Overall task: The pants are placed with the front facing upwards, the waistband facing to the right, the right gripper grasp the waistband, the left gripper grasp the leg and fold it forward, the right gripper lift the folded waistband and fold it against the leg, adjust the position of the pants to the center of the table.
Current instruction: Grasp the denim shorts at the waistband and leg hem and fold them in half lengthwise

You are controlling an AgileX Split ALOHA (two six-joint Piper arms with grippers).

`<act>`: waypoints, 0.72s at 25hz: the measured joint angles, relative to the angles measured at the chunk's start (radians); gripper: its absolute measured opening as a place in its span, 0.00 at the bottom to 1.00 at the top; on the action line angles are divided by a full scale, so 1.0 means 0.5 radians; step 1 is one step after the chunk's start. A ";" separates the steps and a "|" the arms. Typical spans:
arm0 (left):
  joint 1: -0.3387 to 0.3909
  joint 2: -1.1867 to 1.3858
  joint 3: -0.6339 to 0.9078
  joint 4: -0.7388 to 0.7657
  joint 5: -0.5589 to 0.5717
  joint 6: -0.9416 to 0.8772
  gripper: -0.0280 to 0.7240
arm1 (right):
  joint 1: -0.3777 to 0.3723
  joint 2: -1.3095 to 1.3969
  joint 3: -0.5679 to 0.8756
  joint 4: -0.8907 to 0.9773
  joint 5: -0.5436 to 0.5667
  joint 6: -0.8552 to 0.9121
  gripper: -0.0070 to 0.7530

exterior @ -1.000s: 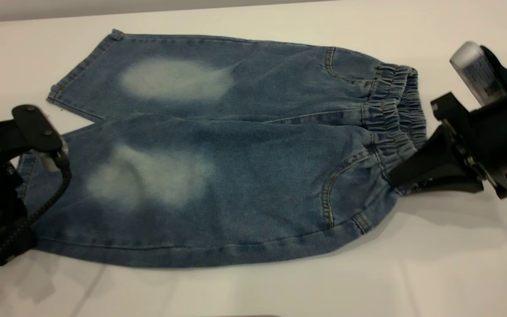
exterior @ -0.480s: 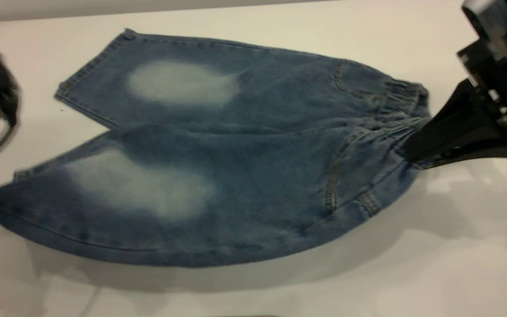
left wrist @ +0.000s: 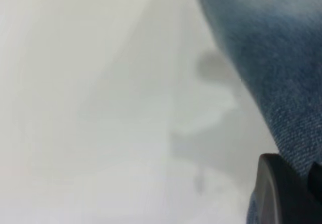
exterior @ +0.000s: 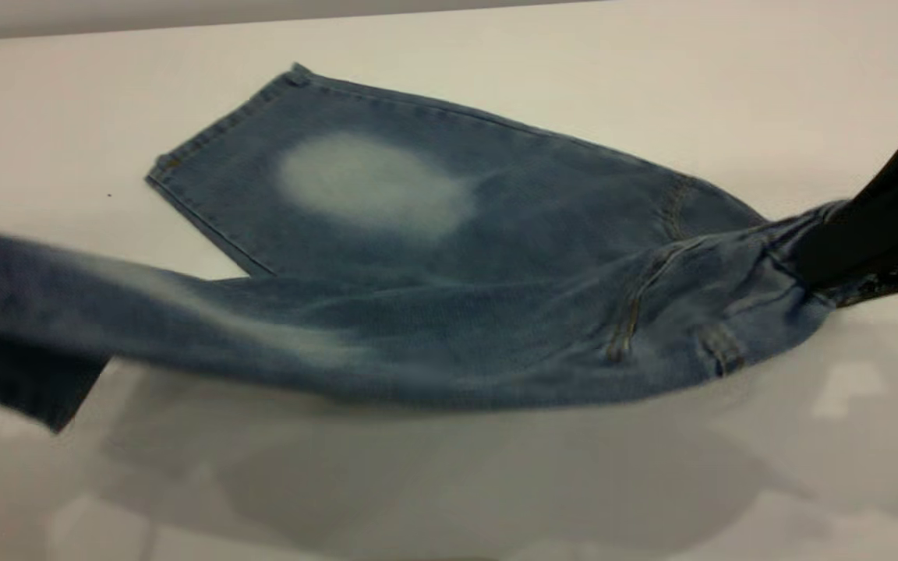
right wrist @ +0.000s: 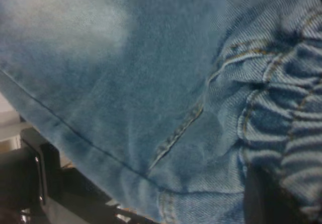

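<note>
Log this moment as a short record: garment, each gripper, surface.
pants: blue denim, near leg lifted off the table, far leg lying flat
waistband: gathered, clamped at the right end
right gripper: shut on the waistband
left gripper: gripping the near leg, outside the exterior view
table: white, shadow beneath the raised leg
</note>
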 joint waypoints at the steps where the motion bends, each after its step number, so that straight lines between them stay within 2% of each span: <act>1: 0.000 -0.002 0.000 0.000 -0.071 -0.018 0.07 | 0.000 -0.019 0.000 0.005 -0.006 0.025 0.06; 7: 0.000 0.206 -0.025 0.001 -0.552 -0.087 0.07 | 0.000 -0.016 0.009 0.046 -0.249 0.215 0.06; 13: 0.000 0.657 -0.342 -0.001 -0.736 -0.089 0.07 | 0.000 0.051 0.010 0.346 -0.471 0.243 0.06; 18: 0.000 1.015 -0.676 -0.001 -0.751 -0.089 0.07 | 0.000 0.209 0.010 0.708 -0.622 0.165 0.06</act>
